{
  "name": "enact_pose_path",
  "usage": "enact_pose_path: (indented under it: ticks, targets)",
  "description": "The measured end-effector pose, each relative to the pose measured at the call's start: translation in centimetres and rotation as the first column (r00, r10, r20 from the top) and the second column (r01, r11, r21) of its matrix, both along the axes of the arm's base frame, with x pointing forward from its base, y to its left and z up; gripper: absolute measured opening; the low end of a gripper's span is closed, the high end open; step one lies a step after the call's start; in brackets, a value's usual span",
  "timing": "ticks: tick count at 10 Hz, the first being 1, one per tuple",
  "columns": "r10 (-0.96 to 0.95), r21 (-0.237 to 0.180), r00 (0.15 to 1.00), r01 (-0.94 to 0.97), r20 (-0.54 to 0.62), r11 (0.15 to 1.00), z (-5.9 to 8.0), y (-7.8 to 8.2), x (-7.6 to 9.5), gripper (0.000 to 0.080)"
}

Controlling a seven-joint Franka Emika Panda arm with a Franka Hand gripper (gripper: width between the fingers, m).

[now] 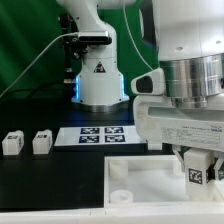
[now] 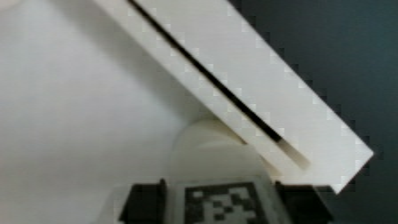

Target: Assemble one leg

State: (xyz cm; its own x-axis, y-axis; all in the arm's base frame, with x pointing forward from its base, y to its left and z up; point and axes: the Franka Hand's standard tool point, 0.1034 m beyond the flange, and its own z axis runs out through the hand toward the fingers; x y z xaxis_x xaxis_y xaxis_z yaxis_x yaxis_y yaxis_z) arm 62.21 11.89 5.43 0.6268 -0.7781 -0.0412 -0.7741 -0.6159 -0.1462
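In the exterior view the gripper (image 1: 198, 170) fills the lower right of the frame, and between its fingers sits the leg (image 1: 196, 175), its black-and-white tag facing the camera; the jaws look closed against the leg's sides, so it seems to be gripped, not merely flanked. It hangs just above the right part of the large white panel (image 1: 135, 180) at the bottom of the frame, probably so the leg can be lowered into one of the panel's corner sockets, though the target socket is hidden behind the hand. Two spare legs (image 1: 13, 143) (image 1: 41, 142) stand close together at the frame's left, waiting their turn, and the marker board (image 1: 101, 134) lies flat at centre, in front of the arm's white base (image 1: 98, 82). In the wrist view the held leg (image 2: 221, 203) shows at the bottom centre, tag up, framed by dark fingers (image 2: 141, 205), with the panel's raised edge (image 2: 240, 90) running diagonally beyond it. The leg appears close over the panel, but whether it touches cannot be told.
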Motion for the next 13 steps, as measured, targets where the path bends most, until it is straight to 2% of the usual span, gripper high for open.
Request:
enact_pose_path:
  ticks: [2,4,7,8,10,11,12,13]
  targets:
    - [-0.279,0.047,0.96,0.28,-0.037,0.959,0.0,0.4,0.1,0.029]
    - [-0.619,0.101,0.778,0.628,-0.108,0.771,0.0,0.7,0.4,0.0291]
    - [-0.846,0.109,0.496,0.868,-0.194,0.484,-0.2,0.9,0.7,0.0291]
    - [-0.853,0.107,0.483,0.875,-0.197,0.471,-0.2,0.9,0.7,0.0291]
    - [-0.839,0.11,0.511,0.86,-0.19,0.499,-0.2,0.9,0.7,0.0292]
    - [-0.814,0.114,0.553,0.833,-0.179,0.541,-0.2,0.9,0.7,0.0552]
    - [-0.806,0.112,0.564,0.825,-0.179,0.553,-0.3,1.0,0.6,0.0552]
    - [-0.73,0.099,0.658,0.752,-0.185,0.652,-0.2,1.3,-0.1,0.0625]
